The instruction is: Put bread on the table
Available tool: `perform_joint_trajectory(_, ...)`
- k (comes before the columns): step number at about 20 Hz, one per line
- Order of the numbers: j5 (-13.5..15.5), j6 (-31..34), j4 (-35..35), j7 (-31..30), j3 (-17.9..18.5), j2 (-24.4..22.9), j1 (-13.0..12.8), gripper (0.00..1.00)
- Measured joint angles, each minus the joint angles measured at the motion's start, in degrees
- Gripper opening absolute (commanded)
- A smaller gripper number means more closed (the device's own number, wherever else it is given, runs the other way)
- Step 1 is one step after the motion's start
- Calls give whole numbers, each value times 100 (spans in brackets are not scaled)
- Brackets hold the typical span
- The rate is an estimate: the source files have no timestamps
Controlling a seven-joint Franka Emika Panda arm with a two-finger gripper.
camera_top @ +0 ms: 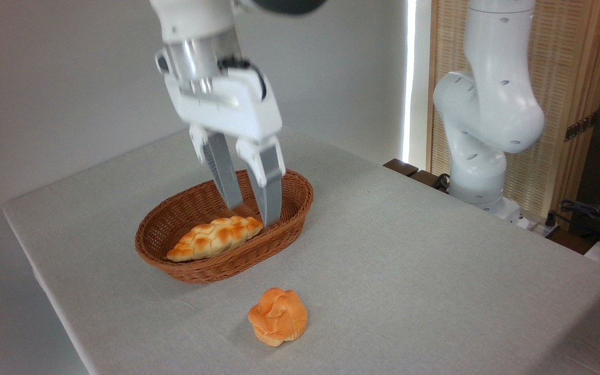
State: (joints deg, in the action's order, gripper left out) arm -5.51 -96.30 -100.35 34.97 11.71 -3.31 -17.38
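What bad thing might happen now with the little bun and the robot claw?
The bread sits on the table fairly near the front edge, so a nudge might roll it off. The open gripper hangs in front of the wicker basket; its fingertips look close to the braided loaf, so a careless sideways or downward move might bump either.
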Motion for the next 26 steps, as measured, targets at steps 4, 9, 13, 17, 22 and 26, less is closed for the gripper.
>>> perform_joint_trajectory(4, 481, 584, 525, 26, -230, -39, 560, 100)
perform_joint_trajectory(9, 497, 585, 544, 27, -547, 27, 928, 100)
perform_joint_trajectory(13, 497, 585, 548, 54, -694, 36, 1161, 100)
perform_joint_trajectory(17, 497, 585, 550, 95, -776, 36, 1211, 100)
perform_joint_trajectory(22, 497, 585, 550, 140, -1000, 44, 1384, 100)
perform_joint_trajectory(26, 497, 585, 550, 145, -1087, 46, 1485, 100)
